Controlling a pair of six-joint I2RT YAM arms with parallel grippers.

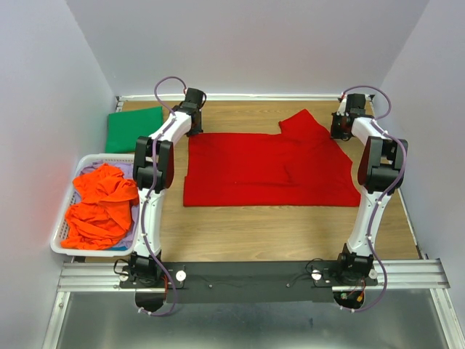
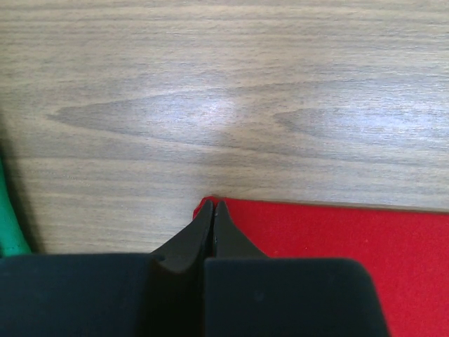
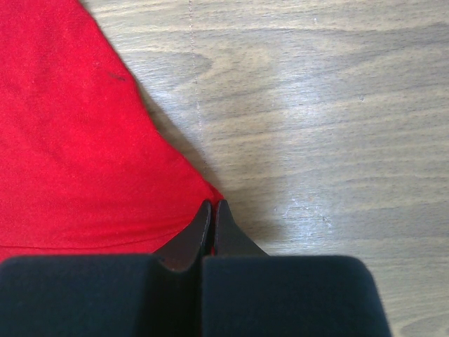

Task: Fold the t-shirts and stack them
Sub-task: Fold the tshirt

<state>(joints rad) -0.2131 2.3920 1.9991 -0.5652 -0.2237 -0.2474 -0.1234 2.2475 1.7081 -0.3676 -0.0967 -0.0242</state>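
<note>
A bright red t-shirt [image 1: 269, 169] lies partly folded on the wooden table. My left gripper [image 1: 191, 125] is at the shirt's far left corner. In the left wrist view its tips [image 2: 212, 205] are shut on that corner of the red cloth [image 2: 337, 246]. My right gripper [image 1: 340, 134] is at the shirt's far right edge. In the right wrist view its tips [image 3: 212, 205] are shut on a point of the red cloth [image 3: 77, 140]. A dark green t-shirt [image 1: 134, 129] lies folded at the back left. Orange t-shirts [image 1: 102, 207] are heaped in the basket over pale lavender cloth [image 1: 126, 169].
A white slatted basket [image 1: 61, 222] stands at the table's left edge. White walls close in the left, back and right sides. The green shirt's edge [image 2: 8, 217] shows at the left of the left wrist view. Bare wood [image 1: 276, 233] lies in front of the red shirt.
</note>
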